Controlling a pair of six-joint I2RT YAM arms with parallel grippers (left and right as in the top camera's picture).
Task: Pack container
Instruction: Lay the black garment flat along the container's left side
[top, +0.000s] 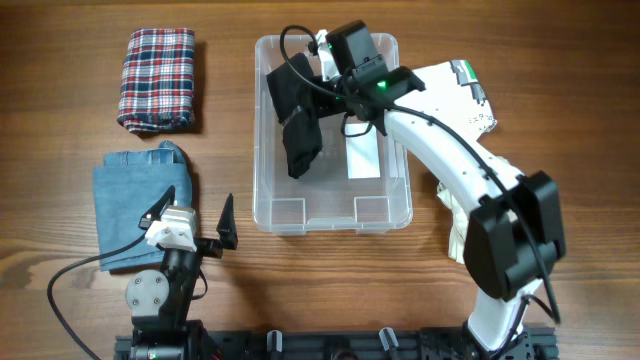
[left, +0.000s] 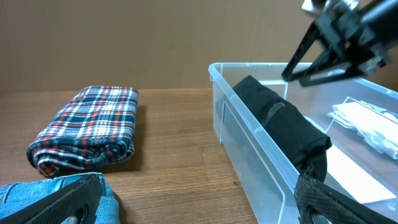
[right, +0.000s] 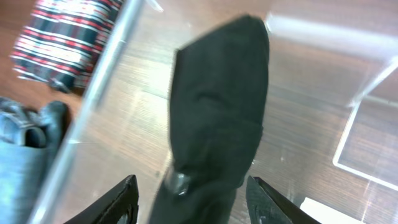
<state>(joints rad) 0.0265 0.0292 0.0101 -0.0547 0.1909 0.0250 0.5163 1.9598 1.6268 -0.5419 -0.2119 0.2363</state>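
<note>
The clear plastic container (top: 262, 190) stands at the table's middle, with a white label (top: 364, 157) on its base. A folded black garment (top: 296, 120) lies inside along its left wall; it also shows in the left wrist view (left: 283, 121) and the right wrist view (right: 217, 106). My right gripper (top: 325, 95) hovers over the container's far part, just above the black garment, open and holding nothing (right: 193, 199). My left gripper (top: 195, 215) is open and empty near the front left, between the folded blue denim (top: 140, 205) and the container.
A folded plaid cloth (top: 158, 78) lies at the far left. A white garment (top: 465, 100) lies right of the container, partly under the right arm. The container's near wall (left: 249, 155) is close to my left gripper's right finger.
</note>
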